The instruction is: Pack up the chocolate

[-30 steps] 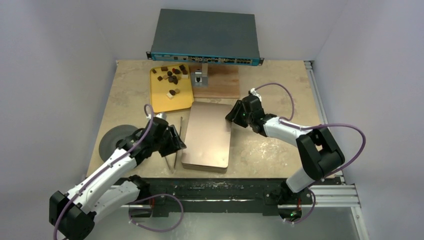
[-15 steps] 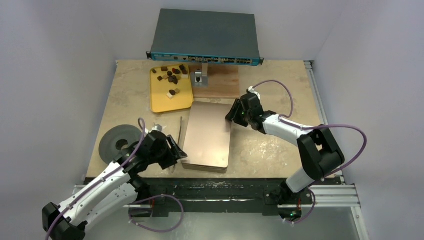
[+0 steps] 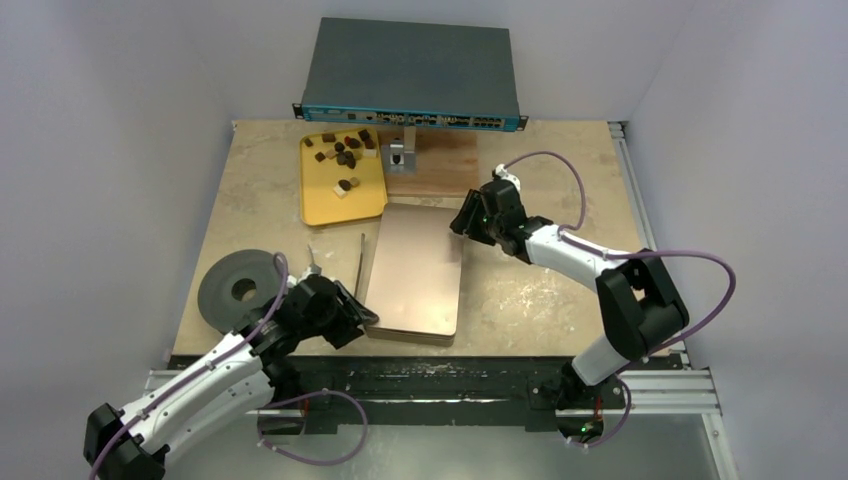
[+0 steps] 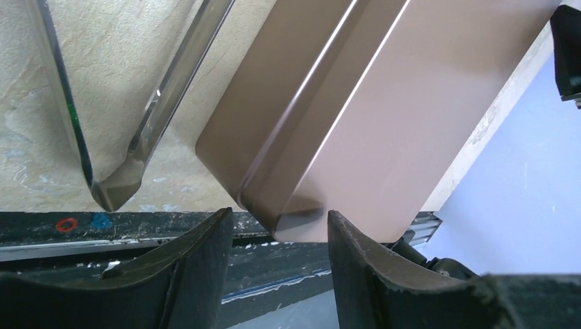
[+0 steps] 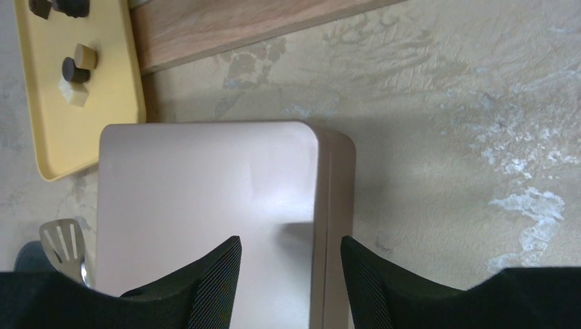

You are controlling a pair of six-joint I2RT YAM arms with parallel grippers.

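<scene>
The chocolate [image 3: 345, 155] lies as several small dark and pale pieces on a yellow tray [image 3: 340, 205] at the back left; some pieces [image 5: 74, 68] show in the right wrist view. The brown box [image 3: 415, 270] lies closed under its lid in the middle of the table. My left gripper [image 3: 362, 318] is open, and its jaws flank the box's near-left corner [image 4: 301, 205] without gripping it. My right gripper [image 3: 465, 222] is open over the box's far-right corner, with its jaws straddling the lid's right edge [image 5: 329, 205].
Metal tongs [image 3: 355, 275] lie just left of the box and show in the left wrist view [image 4: 157, 116]. A grey tape roll [image 3: 238, 288] sits at the near left. A wooden board [image 3: 440, 165] and a network switch [image 3: 412, 70] are at the back.
My left arm has drawn back toward the table's near edge, bringing its gripper to the box's near-left corner. My right gripper has shifted slightly toward the far corner.
</scene>
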